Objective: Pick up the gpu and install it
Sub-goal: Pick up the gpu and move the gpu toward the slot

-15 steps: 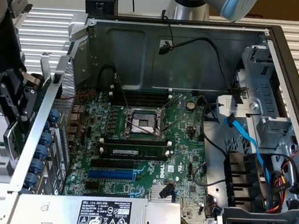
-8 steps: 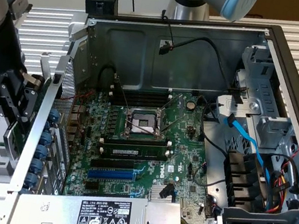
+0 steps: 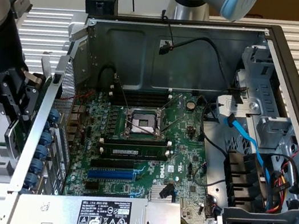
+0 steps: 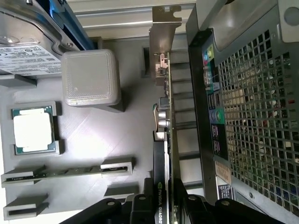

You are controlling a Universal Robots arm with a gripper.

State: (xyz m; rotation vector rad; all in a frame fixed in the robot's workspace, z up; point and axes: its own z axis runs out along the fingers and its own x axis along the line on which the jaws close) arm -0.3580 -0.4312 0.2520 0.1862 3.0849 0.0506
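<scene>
The jaws are clenched on the gpu (image 4: 160, 158), gripping it at its black cooler. The card hangs edge-on over the grey tray (image 4: 93, 140), just beside the computer case (image 4: 252, 116) and its perforated wall.

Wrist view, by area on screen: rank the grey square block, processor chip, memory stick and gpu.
1. grey square block
2. processor chip
3. memory stick, longest but thin
Unranked: gpu, seen edge-on and nearest the camera.
</scene>
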